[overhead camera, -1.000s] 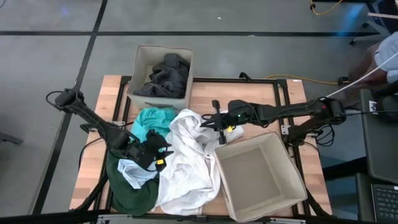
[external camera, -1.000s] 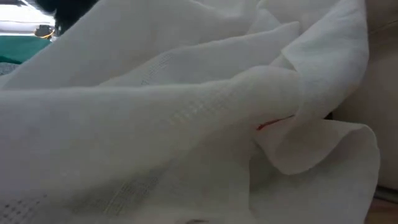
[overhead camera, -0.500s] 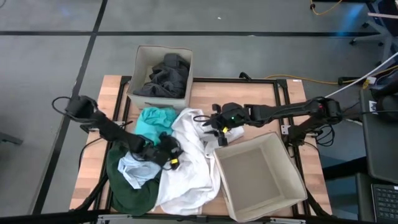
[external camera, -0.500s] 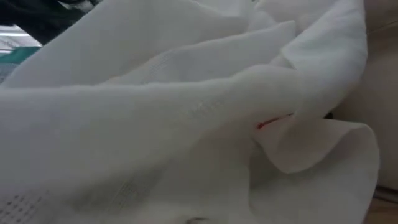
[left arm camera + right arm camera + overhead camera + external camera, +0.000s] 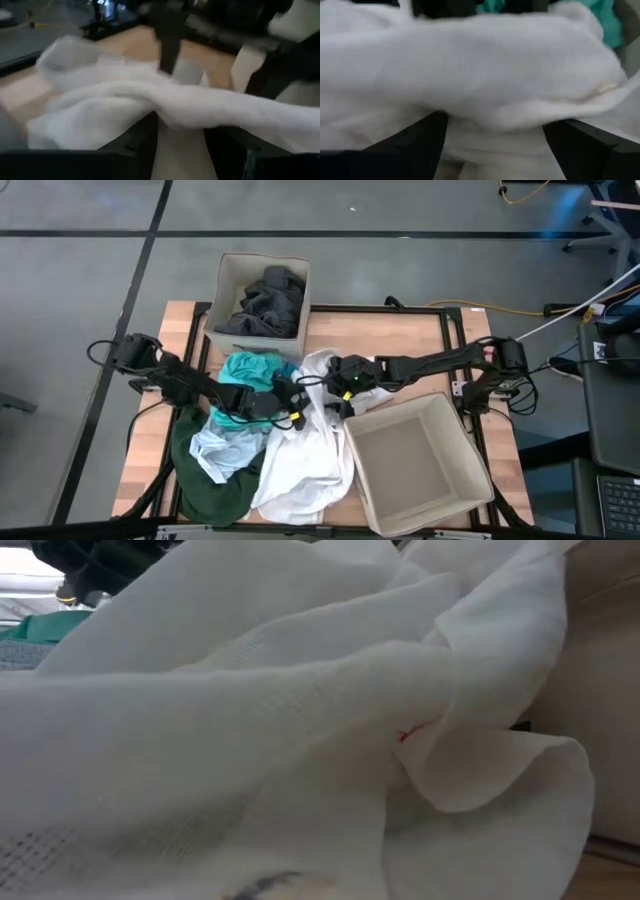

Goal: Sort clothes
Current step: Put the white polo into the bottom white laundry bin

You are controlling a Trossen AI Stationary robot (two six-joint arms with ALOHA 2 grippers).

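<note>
Both grippers have closed in on the white garment, now bunched narrower, long axis running from them toward the table's near edge. Left gripper grips its fabric; right gripper spreads wide over its upper folds. Low view shows only white weave; overhead adds teal garment behind the left gripper.

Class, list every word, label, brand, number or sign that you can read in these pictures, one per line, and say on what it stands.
None: no readable text shows in any view.
White garment: a small red mark in a fold, too small to read as letters.
Beige boxes, the other clothes, the wooden table: no print or label visible.
</note>
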